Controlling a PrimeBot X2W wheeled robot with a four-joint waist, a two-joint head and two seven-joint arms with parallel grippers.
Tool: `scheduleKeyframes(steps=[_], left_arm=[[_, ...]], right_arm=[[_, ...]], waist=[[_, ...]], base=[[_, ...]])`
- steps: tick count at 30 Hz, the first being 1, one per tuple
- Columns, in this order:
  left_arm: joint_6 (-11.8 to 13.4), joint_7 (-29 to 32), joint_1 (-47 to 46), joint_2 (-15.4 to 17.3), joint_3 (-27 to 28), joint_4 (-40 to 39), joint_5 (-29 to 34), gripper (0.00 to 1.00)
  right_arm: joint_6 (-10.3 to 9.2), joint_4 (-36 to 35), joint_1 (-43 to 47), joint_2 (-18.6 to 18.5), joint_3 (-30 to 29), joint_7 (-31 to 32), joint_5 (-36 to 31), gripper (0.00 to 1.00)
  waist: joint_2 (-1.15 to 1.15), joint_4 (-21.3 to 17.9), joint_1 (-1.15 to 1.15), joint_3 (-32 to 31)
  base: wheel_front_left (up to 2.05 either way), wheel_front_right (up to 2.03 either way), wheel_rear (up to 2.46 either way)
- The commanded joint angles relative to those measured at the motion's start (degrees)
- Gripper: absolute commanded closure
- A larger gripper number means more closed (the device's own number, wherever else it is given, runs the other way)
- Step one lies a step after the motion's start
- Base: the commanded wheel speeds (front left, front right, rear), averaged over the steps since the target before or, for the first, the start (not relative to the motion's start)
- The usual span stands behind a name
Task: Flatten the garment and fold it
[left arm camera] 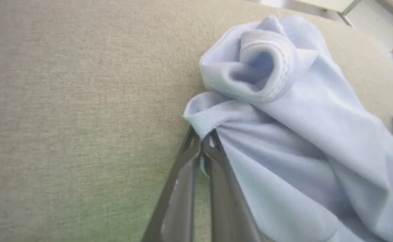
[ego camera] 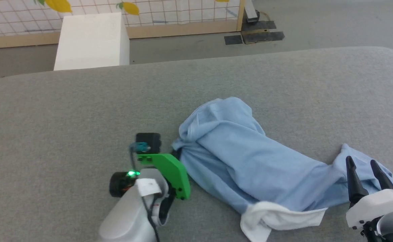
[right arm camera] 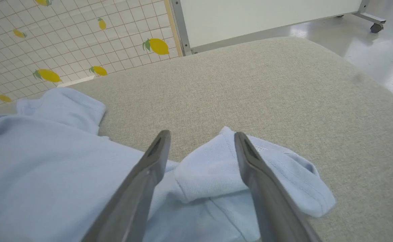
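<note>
The light blue polo shirt lies bunched in a long heap on the grey table, its white collar at the near edge of the heap. My left gripper is shut on a fold of the shirt's left end, beside a rolled sleeve opening. In the head view the left gripper sits at that end, fingers hidden behind the green bracket. My right gripper stands open over a blue fold at the shirt's right end; in the head view it hovers there.
A white box stands on the floor beyond the table's far edge, before a lemon-patterned grid wall. Black floor plates lie at the back right. A white panel on wheels stands past the table.
</note>
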Motion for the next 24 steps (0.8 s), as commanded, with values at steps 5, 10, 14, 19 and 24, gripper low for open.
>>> scheduleKeyframes(steps=[5,10,14,19,24], left_arm=[[3.78,-6.12,5.31,4.65,5.16,-5.42,-0.69,1.00],[8.27,-7.25,12.80,8.84,9.46,-11.91,-1.66,1.00],[11.85,-5.68,19.50,11.10,11.37,-15.88,-2.31,1.00],[13.48,-4.17,25.24,11.84,11.54,-18.77,-3.12,1.00],[12.93,-3.06,26.99,13.58,9.98,-20.00,-2.03,0.00]], right_arm=[[-0.06,-1.08,0.96,-0.02,-0.36,0.04,0.55,0.00],[-0.06,-1.78,1.45,-0.02,-0.80,0.74,0.52,0.00],[-0.06,-2.11,2.04,-0.02,-1.03,1.58,0.49,0.00],[-0.06,-2.52,2.48,-0.02,-0.88,2.49,0.66,0.00],[-0.06,-2.85,2.74,-0.02,-0.41,2.91,0.87,0.00]], waist=[[0.00,4.13,0.00,-1.38],[0.00,6.85,0.00,-2.15],[0.00,8.48,0.00,-2.72],[0.00,9.75,0.00,-3.12],[0.00,10.05,0.00,-3.28]], base=[[0.00,0.00,0.00],[0.00,0.00,0.00],[0.00,0.00,0.00],[0.00,0.00,0.00],[0.00,0.00,0.00]])
